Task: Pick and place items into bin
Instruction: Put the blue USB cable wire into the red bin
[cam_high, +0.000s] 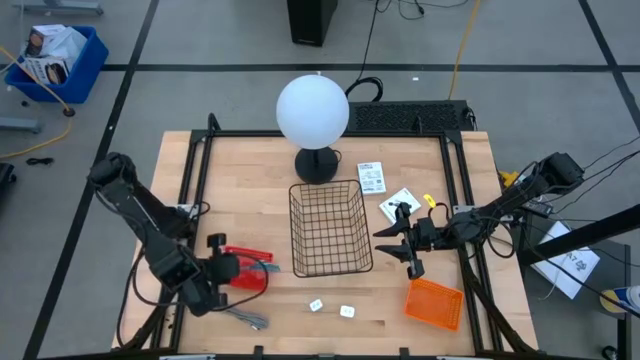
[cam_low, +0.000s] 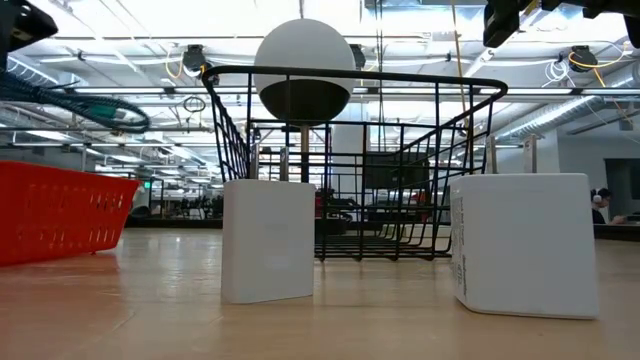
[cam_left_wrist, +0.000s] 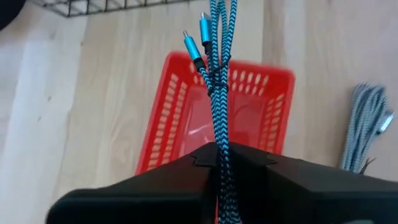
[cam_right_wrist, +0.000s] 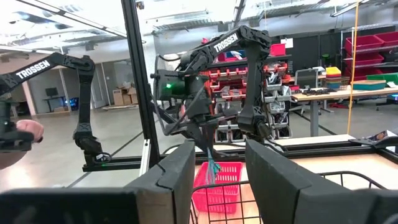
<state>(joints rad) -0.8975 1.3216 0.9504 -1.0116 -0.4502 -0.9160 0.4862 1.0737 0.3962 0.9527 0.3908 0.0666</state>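
Note:
My left gripper (cam_high: 232, 268) is shut on the teal braided cable (cam_left_wrist: 216, 93) above a red basket (cam_high: 247, 280). The grey cable (cam_high: 247, 318) lies on the table near the front edge, beside that basket. Two small white blocks (cam_high: 316, 305) (cam_high: 347, 311) stand on the wood in front of the black wire bin (cam_high: 330, 228). Two white printed packets (cam_high: 371, 177) (cam_high: 400, 205) lie flat to the bin's right. My right gripper (cam_high: 400, 250) hovers open to the right of the bin, touching nothing. My left gripper pinches the folded teal cable bundle (cam_left_wrist: 219, 155), several strands together, between its two fingers. It comes from the table's left and lies along the cable. The cable is lifted clear over the red basket, and its connector ends (cam_left_wrist: 193, 46) stick out past the fingertips.
A white globe lamp (cam_high: 313, 110) stands behind the bin. An orange basket (cam_high: 435, 302) lies near the front right corner. Black frame rails (cam_high: 195, 190) run along both table sides. Bare wood shows between the blocks and the bin.

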